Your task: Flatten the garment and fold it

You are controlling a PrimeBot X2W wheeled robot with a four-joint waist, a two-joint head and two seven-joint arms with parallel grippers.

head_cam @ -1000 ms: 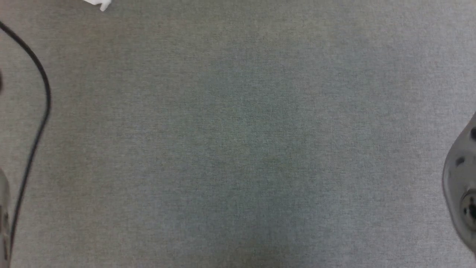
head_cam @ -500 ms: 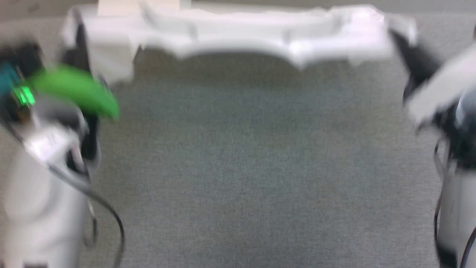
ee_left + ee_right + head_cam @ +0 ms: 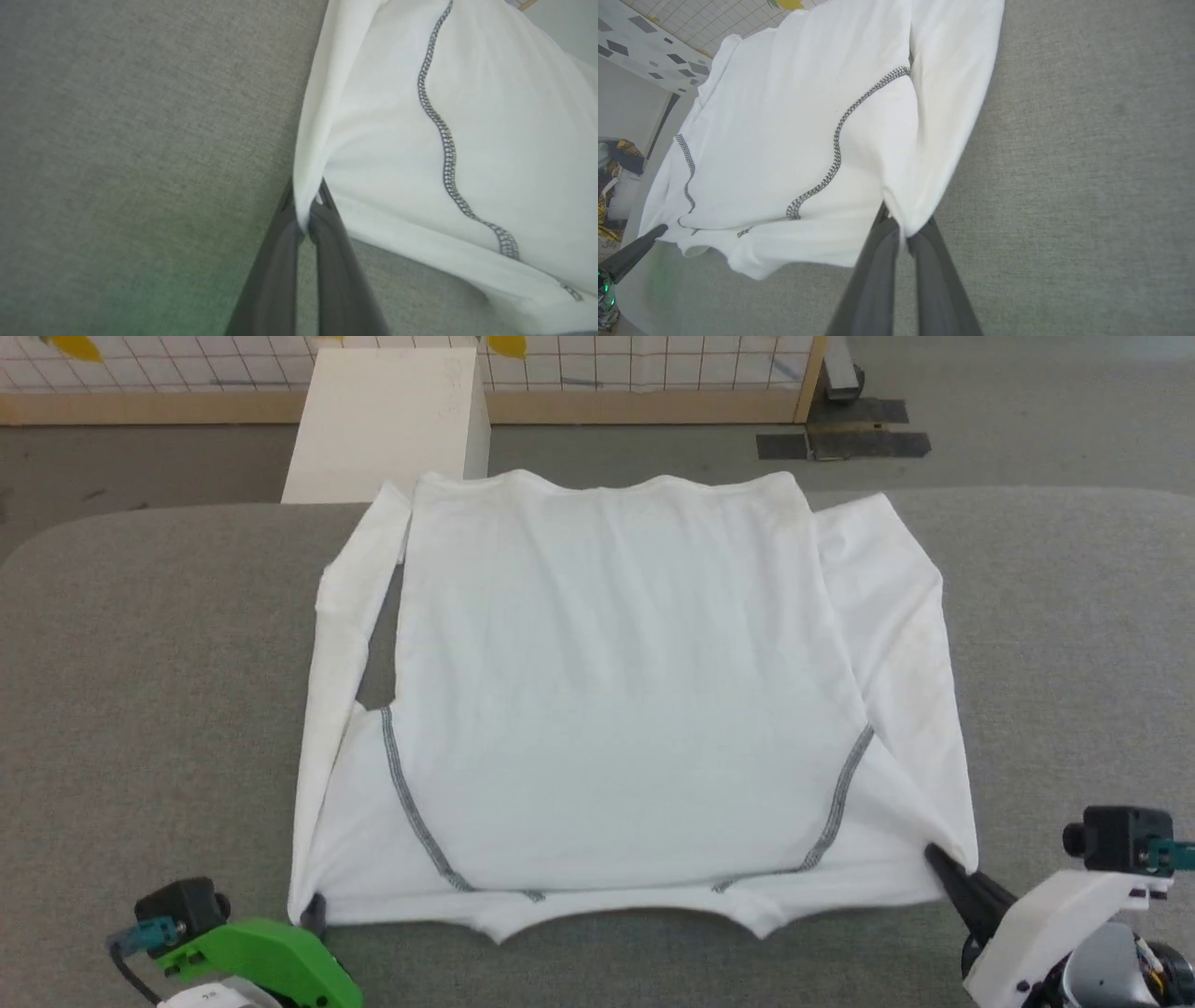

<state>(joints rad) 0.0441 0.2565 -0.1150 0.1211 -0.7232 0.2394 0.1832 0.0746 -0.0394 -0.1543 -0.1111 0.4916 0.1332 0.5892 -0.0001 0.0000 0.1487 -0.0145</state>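
My left gripper [image 3: 313,910] is pressed together on one near corner of the garment [image 3: 616,709]. My right gripper [image 3: 938,863] is pressed together on the other near corner. In each wrist view the two dark fingers meet, with a small pinch of white cloth between their tips.

The garment is stretched between my two grippers and goes away from them, lying spread on the grey cloth surface [image 3: 140,709]. It is a thin white shirt with long sleeves. The neck edge [image 3: 625,901] is on my side, between the grippers, and it curves a little inward. The hem [image 3: 607,485] is at the far end.

Two lines of dark grey zigzag stitching [image 3: 411,803] start near the neck edge and go diagonally outward, one toward each side.

The sleeve on the left-gripper side [image 3: 336,644] is a narrow strip that runs away from that gripper. A small gap of grey surface shows between it and the body. The sleeve on the right-gripper side [image 3: 901,635] is wider and lies close along the body.

The body is mostly smooth. Only short pull folds go out from the two pinched corners.

Beyond the hem, more on the left-gripper side, stands a white box [image 3: 387,420].
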